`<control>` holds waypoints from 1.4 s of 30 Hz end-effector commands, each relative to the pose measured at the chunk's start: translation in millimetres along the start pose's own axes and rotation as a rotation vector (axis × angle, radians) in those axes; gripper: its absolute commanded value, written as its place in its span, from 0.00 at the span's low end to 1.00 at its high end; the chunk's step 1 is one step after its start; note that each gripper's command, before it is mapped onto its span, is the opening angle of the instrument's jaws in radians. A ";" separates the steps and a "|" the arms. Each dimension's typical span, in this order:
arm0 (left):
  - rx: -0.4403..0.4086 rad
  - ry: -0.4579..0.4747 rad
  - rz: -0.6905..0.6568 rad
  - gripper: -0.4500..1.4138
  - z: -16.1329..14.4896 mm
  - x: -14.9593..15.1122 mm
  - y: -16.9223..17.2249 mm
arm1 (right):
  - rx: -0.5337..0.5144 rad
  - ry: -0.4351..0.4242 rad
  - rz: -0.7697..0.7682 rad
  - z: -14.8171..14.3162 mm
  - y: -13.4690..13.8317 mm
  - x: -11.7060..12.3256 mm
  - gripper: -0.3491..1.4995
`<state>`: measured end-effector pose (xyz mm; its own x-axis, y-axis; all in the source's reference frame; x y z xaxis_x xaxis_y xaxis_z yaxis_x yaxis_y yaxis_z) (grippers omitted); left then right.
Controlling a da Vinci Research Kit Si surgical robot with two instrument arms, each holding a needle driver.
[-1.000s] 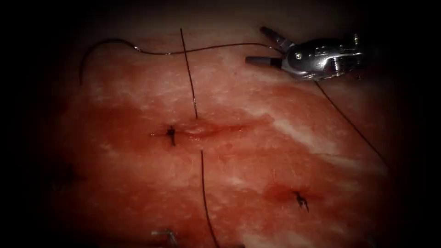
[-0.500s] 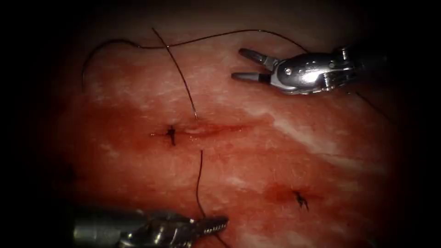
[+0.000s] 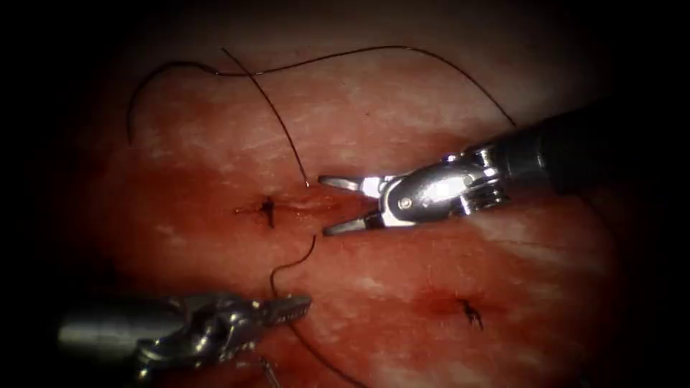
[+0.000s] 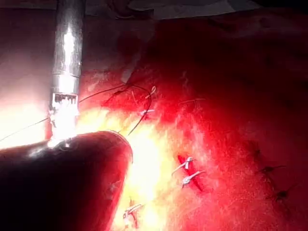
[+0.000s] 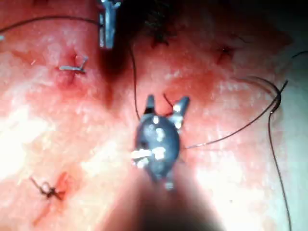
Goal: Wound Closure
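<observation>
The tissue (image 3: 402, 287) is seen from above, its cut (image 3: 316, 205) running across the middle, with a knotted stitch (image 3: 268, 212) at its left end. The right gripper (image 3: 332, 206) is held over the cut with its jaws spread wide apart, one tip on either side of the wound line, and nothing is grasped between them. The left gripper (image 3: 298, 307) lies below the cut, its jaws closed on the thread (image 3: 287, 264) that emerges from the tissue beside the cut. The needle (image 3: 154, 75) rests free on the tissue at upper left, well apart from both grippers and not in the tissue, with thread trailing from it. A second knotted stitch (image 3: 471, 312) is seen at lower right.
</observation>
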<state>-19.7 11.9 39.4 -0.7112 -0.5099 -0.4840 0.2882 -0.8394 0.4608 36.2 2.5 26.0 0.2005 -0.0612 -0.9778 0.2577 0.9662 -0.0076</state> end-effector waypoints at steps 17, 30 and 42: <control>-0.027 -0.033 0.040 0.00 3.4 -1.2 0.6 | 0.059 0.007 -0.003 4.5 -1.1 1.2 0.67; -0.042 -0.042 0.048 0.00 2.5 0.0 0.6 | 0.096 0.036 -0.040 8.2 -2.5 0.3 0.70; -0.049 -0.045 0.052 0.00 2.9 -0.2 0.9 | 0.159 0.070 -0.021 8.1 -1.2 0.9 0.00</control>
<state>-20.7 12.0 41.5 -0.7221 -0.5453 -0.4258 0.3557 -0.8205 0.4476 43.3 -0.4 26.3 0.1290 -0.0571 -0.9900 0.4084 0.9128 0.0006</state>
